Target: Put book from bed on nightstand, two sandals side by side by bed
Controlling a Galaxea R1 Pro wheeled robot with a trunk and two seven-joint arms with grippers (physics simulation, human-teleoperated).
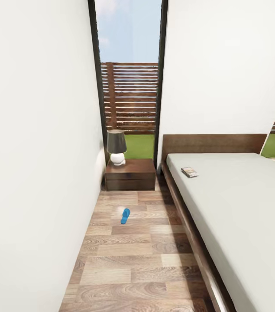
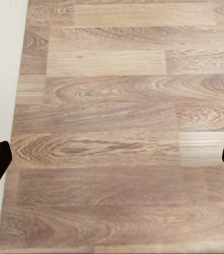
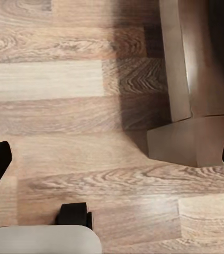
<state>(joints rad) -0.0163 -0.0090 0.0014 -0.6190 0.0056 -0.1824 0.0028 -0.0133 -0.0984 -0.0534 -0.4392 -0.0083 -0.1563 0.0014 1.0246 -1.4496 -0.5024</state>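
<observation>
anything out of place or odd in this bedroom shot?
One bright blue flip-flop lies alone mid-floor, angled, between wall and bed, no partner beside it. A small light-covered paperback sits askew on the pale mattress near the headboard. Lamp and nightstand look orderly.

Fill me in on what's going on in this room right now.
Nothing is being handled yet. The book lies on the bed, near the headboard. One blue sandal lies on the floor in front of the nightstand, which carries a lamp. Both end effectors, left and right, hang open and empty over the floor.
</observation>
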